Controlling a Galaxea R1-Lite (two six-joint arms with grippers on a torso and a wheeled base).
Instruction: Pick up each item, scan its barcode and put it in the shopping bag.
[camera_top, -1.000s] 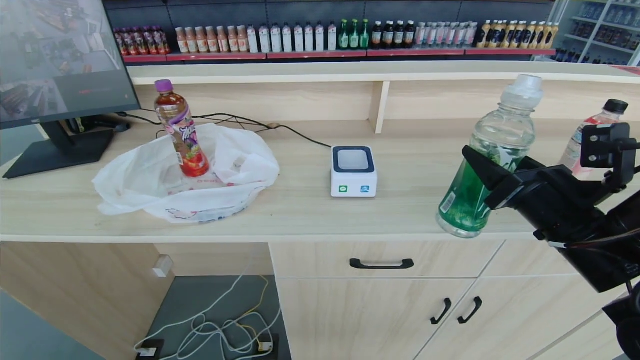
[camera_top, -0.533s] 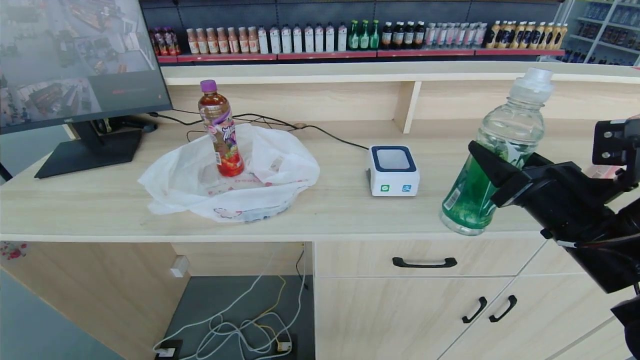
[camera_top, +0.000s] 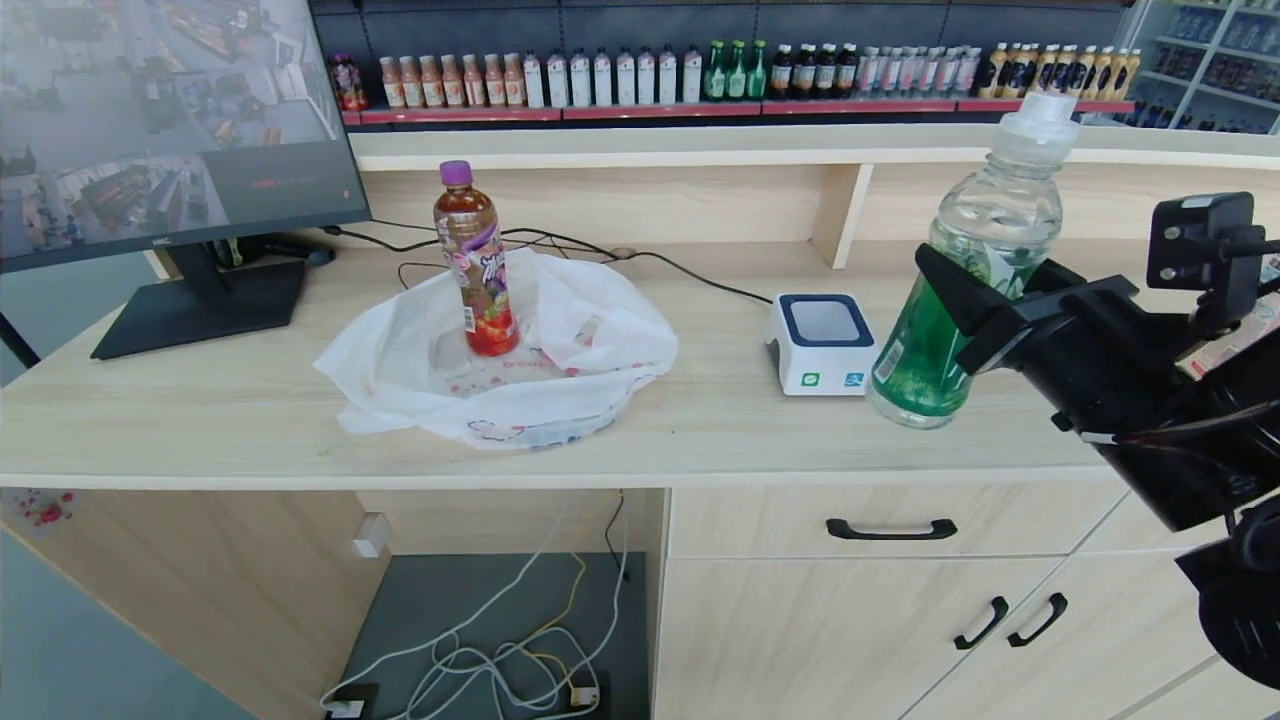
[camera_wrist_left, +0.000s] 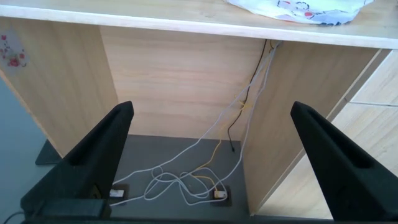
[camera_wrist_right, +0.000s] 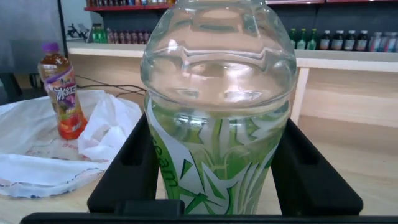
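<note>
In the head view, the right gripper (camera_top: 985, 282) is seen closed around a green bottle (camera_top: 920, 365), which is held tilted, its white cap leaning to the right. The bottle's base is seen against the light wooden counter (camera_top: 200, 420), near its front edge. A white scanner (camera_top: 820, 343) is set just beside the bottle, to the gripper's left. Farther left of the gripper, the white shopping bag (camera_top: 590, 340) is spread open on the counter, and a purple-capped bottle (camera_top: 478, 265) is stood upright in it. A monitor (camera_top: 160, 110) is placed beyond the bag, well apart from the gripper. Rows of drinks on a store shelf (camera_top: 700, 75) are lined up behind the counter.

In the left wrist view, the left gripper (camera_wrist_left: 211, 155) is held wide apart with nothing between its fingers, below the counter's edge (camera_wrist_left: 124, 18). Loose cables (camera_wrist_left: 186, 180) are seen on the floor beyond it.

In the right wrist view, the green bottle (camera_wrist_right: 217, 124) is clamped between the dark fingers (camera_wrist_right: 124, 168). The bag (camera_wrist_right: 37, 162) and the purple-capped bottle (camera_wrist_right: 62, 99) are seen beyond the gripper, to one side.
</note>
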